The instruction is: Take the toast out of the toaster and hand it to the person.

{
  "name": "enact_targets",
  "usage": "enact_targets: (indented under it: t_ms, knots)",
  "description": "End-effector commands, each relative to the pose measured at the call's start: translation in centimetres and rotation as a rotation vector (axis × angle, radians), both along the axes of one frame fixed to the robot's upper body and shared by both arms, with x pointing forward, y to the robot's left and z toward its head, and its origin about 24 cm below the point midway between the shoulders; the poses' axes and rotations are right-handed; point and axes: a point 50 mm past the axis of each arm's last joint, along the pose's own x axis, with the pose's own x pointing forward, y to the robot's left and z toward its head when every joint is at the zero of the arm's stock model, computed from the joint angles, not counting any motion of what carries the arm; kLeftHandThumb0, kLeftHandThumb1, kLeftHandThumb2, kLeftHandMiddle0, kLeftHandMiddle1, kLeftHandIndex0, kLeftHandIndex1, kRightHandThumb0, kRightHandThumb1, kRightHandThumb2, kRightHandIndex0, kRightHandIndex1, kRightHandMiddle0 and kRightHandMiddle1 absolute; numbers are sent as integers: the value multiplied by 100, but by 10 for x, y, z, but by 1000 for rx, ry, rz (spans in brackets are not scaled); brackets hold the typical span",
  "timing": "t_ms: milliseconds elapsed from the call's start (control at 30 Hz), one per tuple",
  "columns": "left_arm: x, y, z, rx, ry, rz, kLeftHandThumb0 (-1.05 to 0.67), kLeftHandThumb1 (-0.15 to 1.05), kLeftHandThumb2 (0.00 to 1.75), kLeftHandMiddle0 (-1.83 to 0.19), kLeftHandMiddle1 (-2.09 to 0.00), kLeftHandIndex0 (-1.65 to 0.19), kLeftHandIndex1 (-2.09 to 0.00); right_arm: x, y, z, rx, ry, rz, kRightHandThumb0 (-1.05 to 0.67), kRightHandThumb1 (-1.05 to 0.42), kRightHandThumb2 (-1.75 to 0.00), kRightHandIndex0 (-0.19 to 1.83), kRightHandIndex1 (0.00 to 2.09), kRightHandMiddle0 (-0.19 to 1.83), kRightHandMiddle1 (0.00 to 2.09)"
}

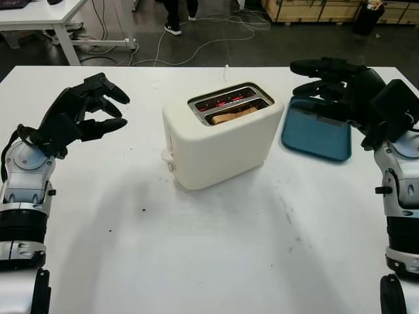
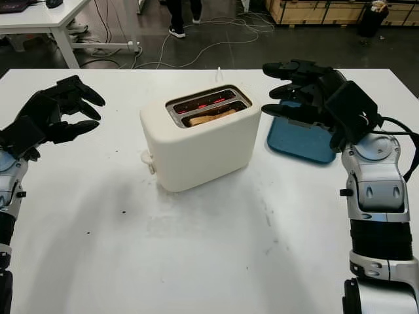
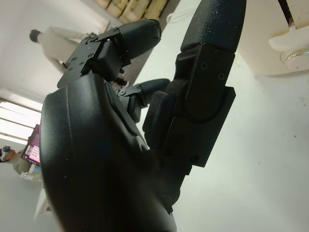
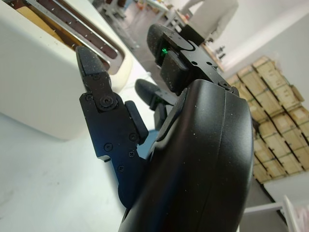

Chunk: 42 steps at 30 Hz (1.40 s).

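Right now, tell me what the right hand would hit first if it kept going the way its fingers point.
Probably the toaster: the right hand, open above the blue tray, points toward its top edge. Height is unclear, so it might pass over.

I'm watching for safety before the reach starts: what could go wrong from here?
1. The far slot of the toaster glows red, so its elements seem on; a robot hand finger dipping in could meet heat.
2. The toast sits low in the near slot, leaving little to pinch; it may crumble or slip.
3. The right robot hand hovers over the blue tray beside the toaster; a sideways approach could shove the toaster.
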Motion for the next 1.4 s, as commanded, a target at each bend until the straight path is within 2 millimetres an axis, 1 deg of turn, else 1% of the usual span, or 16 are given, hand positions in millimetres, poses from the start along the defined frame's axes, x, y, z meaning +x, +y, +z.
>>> enact_targets:
  t_ms: [0,733,967,1100,1367]
  knots:
    - [0,-1,2,-9,-20,-2,-105,92,8,-33,-145,-32,-134,0,0,2,7,-15,-1,-34,-77,0,25,100,59,18]
    - [-1,1,1,-24,-17,5,-105,92,6,-34,-145,-33,-133,0,0,3,6,-23,-3,-32,-77,0,26,98,59,19]
    - [0,0,1,-21,-18,2,-105,92,7,-32,-145,-32,-134,0,0,2,7,-21,-4,-34,-76,0,26,97,59,19]
    - [0,0,1,-19,-19,1,-105,92,7,-33,-144,-32,-133,0,0,4,7,-16,-2,-31,-77,0,26,96,58,19]
    - [1,-2,2,-19,-21,2,-105,92,8,-33,-144,-33,-132,0,-3,7,-3,-22,-6,-33,-77,0,27,97,59,20]
